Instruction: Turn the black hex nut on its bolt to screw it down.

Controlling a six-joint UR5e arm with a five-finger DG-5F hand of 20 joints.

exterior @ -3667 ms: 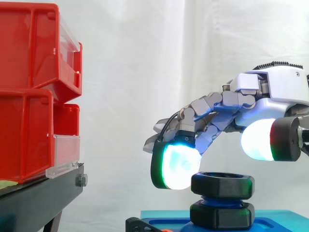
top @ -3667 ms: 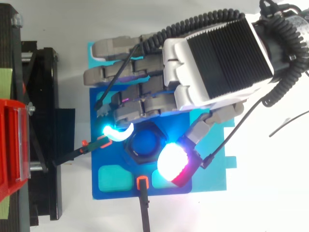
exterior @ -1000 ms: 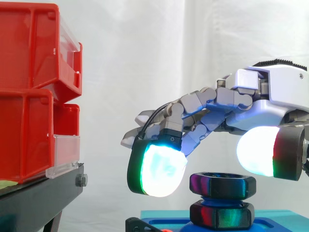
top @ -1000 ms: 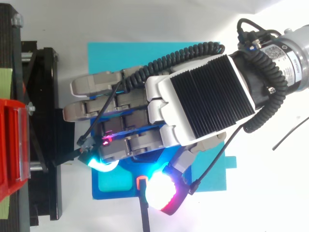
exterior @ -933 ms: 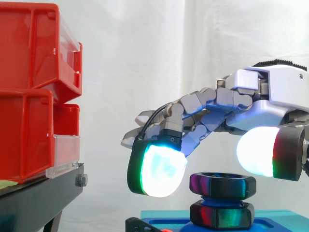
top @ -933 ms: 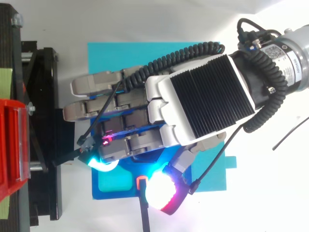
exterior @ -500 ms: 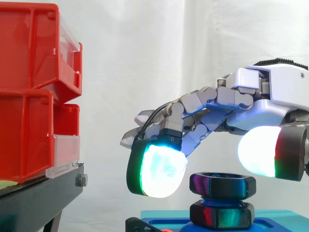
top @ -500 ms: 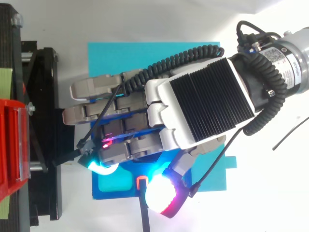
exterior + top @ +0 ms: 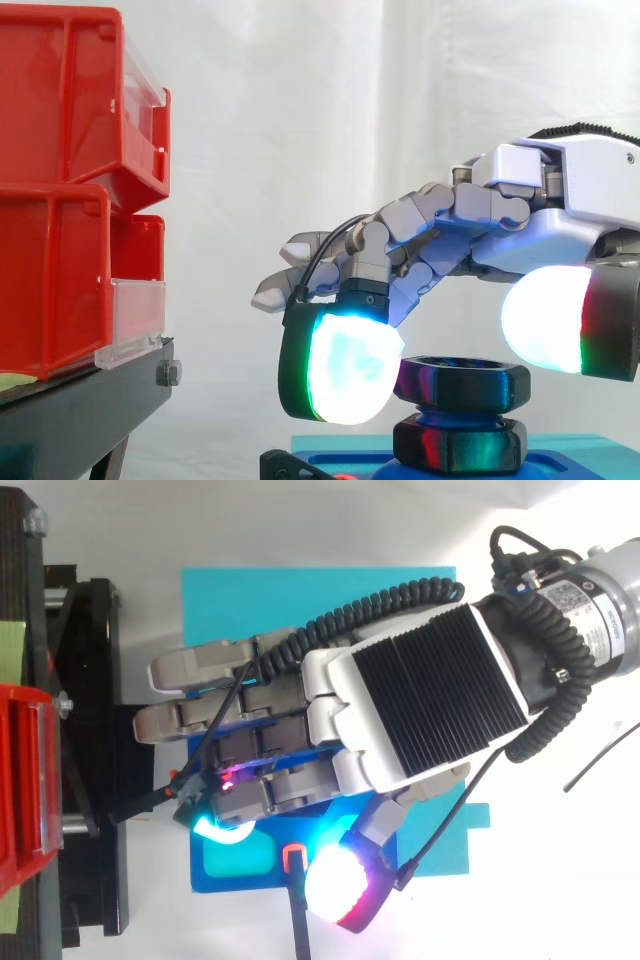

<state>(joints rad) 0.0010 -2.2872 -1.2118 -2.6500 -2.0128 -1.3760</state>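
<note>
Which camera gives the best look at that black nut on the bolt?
The side view: the black hex nut stands in clear profile on its bolt, just below the hand. In the top view, the back of the hand lies over that spot and hides it.

In the side view, part of the grey-and-white robot hand [image 9: 560, 200] stands in front of the black hex nut [image 9: 462, 385] at its end nearer the bins, so whether they touch cannot be told. The right edge cuts the hand off at its wrist. The blue bolt [image 9: 455, 412] is almost wholly hidden between the nut and the black hex piece [image 9: 460, 447] beneath it. The bottom edge cuts the blue base plate [image 9: 600, 462] and the black metal stand [image 9: 80, 410]; the left edge cuts the stacked red plastic bins [image 9: 60, 200]. A yellow-green sliver [image 9: 10, 381] under them is too small to identify. From above, the hand covers nut and bolt.
</note>
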